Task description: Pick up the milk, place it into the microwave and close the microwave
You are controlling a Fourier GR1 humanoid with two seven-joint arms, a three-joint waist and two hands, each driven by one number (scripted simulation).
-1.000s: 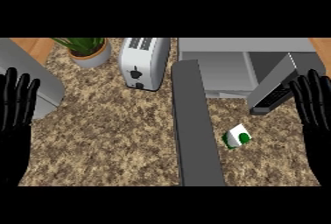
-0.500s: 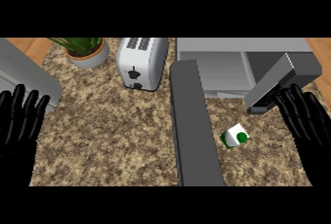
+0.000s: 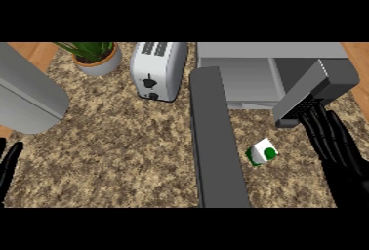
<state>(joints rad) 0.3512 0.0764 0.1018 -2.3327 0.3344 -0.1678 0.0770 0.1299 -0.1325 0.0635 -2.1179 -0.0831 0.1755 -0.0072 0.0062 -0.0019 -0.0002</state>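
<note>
The milk [image 3: 261,152] is a small white carton with green marks. It lies on the speckled counter just right of the microwave's open door [image 3: 216,146], a long grey slab running toward me. The microwave [image 3: 245,73] stands at the back with its cavity open. My right hand [image 3: 335,146] is open with straight fingers pointing away from me. It is to the right of the milk and apart from it, and its fingertips reach the grey block [image 3: 317,90] at the microwave's right side. My left hand [image 3: 9,163] is open at the lower left edge.
A white toaster [image 3: 158,68] stands left of the microwave, and a potted plant [image 3: 95,58] is at the back left. A large grey metal body [image 3: 25,97] juts in from the left. Speckled counter [image 3: 115,156] stretches left of the door.
My right hand has come down and inward, closer to the milk. My left hand has sunk toward the lower left edge. The milk and the door have not moved.
</note>
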